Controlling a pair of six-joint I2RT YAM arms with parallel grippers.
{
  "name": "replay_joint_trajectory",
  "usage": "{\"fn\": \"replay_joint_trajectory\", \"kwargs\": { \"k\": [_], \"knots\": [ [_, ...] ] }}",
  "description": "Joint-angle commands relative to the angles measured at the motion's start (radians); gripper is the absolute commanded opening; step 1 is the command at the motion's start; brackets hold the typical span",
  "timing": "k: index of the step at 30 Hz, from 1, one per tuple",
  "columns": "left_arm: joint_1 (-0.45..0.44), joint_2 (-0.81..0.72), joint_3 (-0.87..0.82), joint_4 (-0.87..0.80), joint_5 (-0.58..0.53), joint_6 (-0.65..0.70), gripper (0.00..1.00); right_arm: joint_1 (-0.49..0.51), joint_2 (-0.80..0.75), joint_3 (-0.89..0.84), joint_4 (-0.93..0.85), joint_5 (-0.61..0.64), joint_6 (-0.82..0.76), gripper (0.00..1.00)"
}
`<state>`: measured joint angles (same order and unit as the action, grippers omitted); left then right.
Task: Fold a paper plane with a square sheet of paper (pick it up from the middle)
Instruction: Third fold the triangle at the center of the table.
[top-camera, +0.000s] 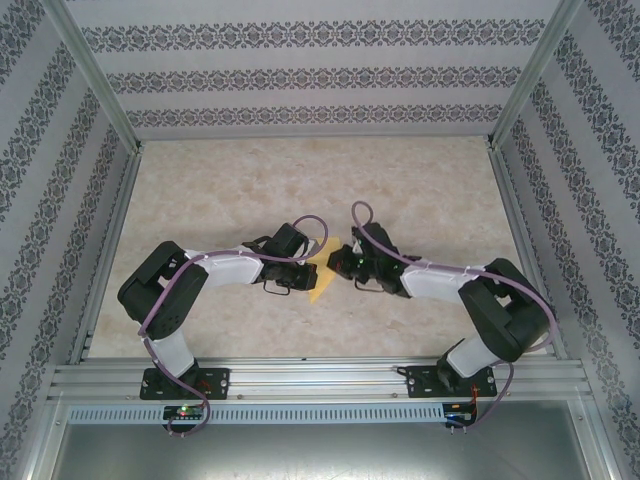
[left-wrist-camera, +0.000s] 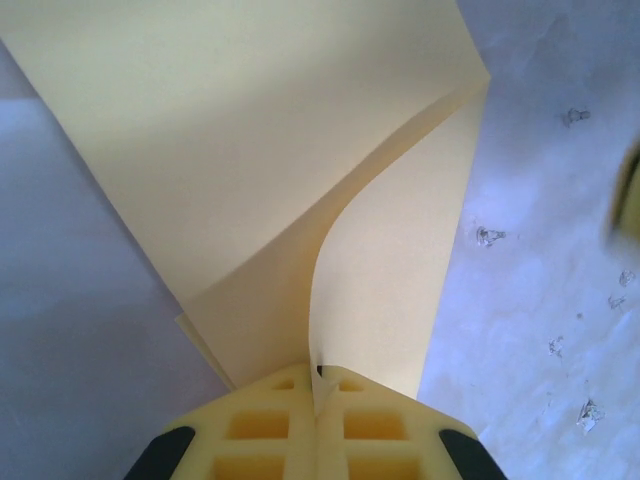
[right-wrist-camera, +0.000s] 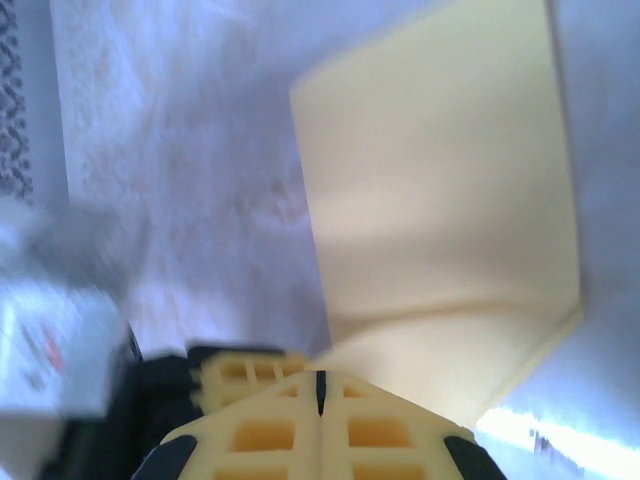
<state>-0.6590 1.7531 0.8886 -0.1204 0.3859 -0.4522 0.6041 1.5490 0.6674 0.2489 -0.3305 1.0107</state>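
At the left of the top view the left arm (top-camera: 190, 285) bends in toward the middle of the table (top-camera: 300, 180). Its hand, the left hand (top-camera: 306, 272), is pressed together, and in the left wrist view the seam between its fingers (left-wrist-camera: 275, 425) nips an edge of the square sheet of paper (left-wrist-camera: 250, 150). From that pinch one layer curls upward while a broad flat layer spreads toward the upper left of the frame.

In the centre of the top view the sheet (top-camera: 322, 282) shows as a small yellow wedge between the two hands, mostly covered by them.

Just right of it is the right hand (top-camera: 340, 264), jaws also pressed together. In the right wrist view the sheet (right-wrist-camera: 450, 180) fills the upper right, with a soft crease low down and a flap running toward the fingertips (right-wrist-camera: 380, 435). I cannot tell whether that flap is actually caught between them.

By my reading the task is well under way. The sheet is off the table at one edge and doubled over loosely, and a turned-in corner is visible. Part of the folding is done.

Around the work, purple cables (top-camera: 300, 222) loop over both wrists, and patterned walls (top-camera: 300, 75) and a metal rail (top-camera: 320, 375) enclose the table. The main obstruction is the hands themselves, crowded nose to nose over the paper. The other hand's fingers (right-wrist-camera: 240, 375) sit at the lower left of the right wrist view.
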Motion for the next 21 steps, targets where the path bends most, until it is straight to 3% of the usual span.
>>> {"fn": "replay_joint_trajectory", "kwargs": {
  "k": [1,7,11,21],
  "knots": [
    [0.009,0.059,-0.039,-0.125,-0.053,0.018,0.04,-0.036,0.083,0.127,-0.191,-0.033,-0.140,0.00],
    [0.011,0.054,-0.021,-0.144,-0.055,0.023,0.04,-0.033,0.243,0.329,-0.407,-0.041,-0.269,0.00],
    [0.010,0.047,-0.006,-0.156,-0.053,0.027,0.04,-0.024,0.313,0.418,-0.541,0.022,-0.335,0.00],
    [0.010,0.039,0.050,-0.201,-0.063,0.053,0.04,-0.017,0.363,0.439,-0.588,0.036,-0.382,0.00]
  ]
}}
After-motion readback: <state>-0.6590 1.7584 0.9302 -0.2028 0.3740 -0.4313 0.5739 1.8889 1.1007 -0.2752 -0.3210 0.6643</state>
